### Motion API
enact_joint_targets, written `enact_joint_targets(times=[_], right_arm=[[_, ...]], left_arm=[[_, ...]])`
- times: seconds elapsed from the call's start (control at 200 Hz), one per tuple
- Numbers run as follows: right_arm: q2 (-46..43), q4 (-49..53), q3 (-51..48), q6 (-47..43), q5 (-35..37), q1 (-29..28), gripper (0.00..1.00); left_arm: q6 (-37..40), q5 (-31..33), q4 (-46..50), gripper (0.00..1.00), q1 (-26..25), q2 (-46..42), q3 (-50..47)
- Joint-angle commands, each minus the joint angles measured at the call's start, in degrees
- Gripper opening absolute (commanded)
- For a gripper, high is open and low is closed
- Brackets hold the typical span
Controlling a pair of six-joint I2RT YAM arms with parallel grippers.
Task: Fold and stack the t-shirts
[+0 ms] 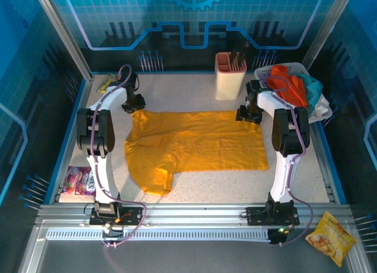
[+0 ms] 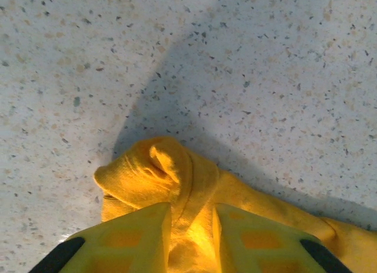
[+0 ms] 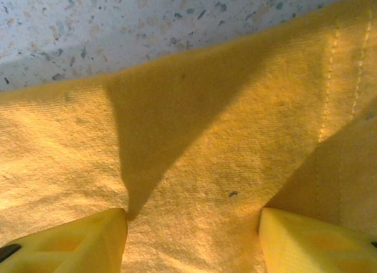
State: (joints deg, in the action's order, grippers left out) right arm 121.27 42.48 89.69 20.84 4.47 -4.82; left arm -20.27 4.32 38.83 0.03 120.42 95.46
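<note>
At the table's point(image 1: 194, 193) far side, the left gripper point(image 2: 192, 209) is closing on the tee's point(image 1: 200, 143) bunched corner. The right gripper point(image 3: 193, 217) is sitting partly open over its other corner.

The left tool's point(image 2: 191, 209) fingers point(image 2: 129, 237) run off the bottom edge of the left wrist view. The mustard-yellow t-shirt point(image 2: 177, 179) bunched between them covers their inner faces. The right tool's point(image 3: 193, 213) fingers point(image 3: 70, 240) are cropped the same way, and the shirt runs out of that view on both sides. At the far right corner of the tabletop point(image 1: 235, 185), heaped t-shirts point(image 1: 291, 85) cover most of the basket point(image 1: 260, 70); their number cannot be told. At the far left corner the left arm point(image 1: 97, 132) hides part of a small packet point(image 1: 106, 83).
</note>
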Motion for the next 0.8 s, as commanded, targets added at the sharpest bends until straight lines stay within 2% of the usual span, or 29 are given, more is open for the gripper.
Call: enact_joint_targets(times=[0.0, 0.385, 0.465, 0.53, 0.796], right_arm=[[1.9, 1.18, 0.83, 0.07, 0.12, 0.65, 0.62], [2.21, 0.96, 0.38, 0.21, 0.29, 0.8, 0.61], [2.47, 1.12, 0.43, 0.65, 0.17, 1.08, 0.61], [2.56, 1.23, 0.27, 1.44, 0.28, 1.44, 0.6], [2.43, 1.57, -1.08, 4.12, 3.01, 2.82, 0.52]], left_arm=[[2.16, 2.56, 0.61, 0.23, 0.2, 1.31, 2.23], [1.36, 2.11, -0.32, 0.17, 0.26, 3.63, 3.09], [1.25, 2.14, -0.25, 0.1, 0.19, 3.81, 3.48], [1.19, 2.83, 0.0, 0.0, 0.24, 3.86, 3.65], [-1.71, 3.86, -0.72, 0.0, 3.54, 1.06, 1.15]])
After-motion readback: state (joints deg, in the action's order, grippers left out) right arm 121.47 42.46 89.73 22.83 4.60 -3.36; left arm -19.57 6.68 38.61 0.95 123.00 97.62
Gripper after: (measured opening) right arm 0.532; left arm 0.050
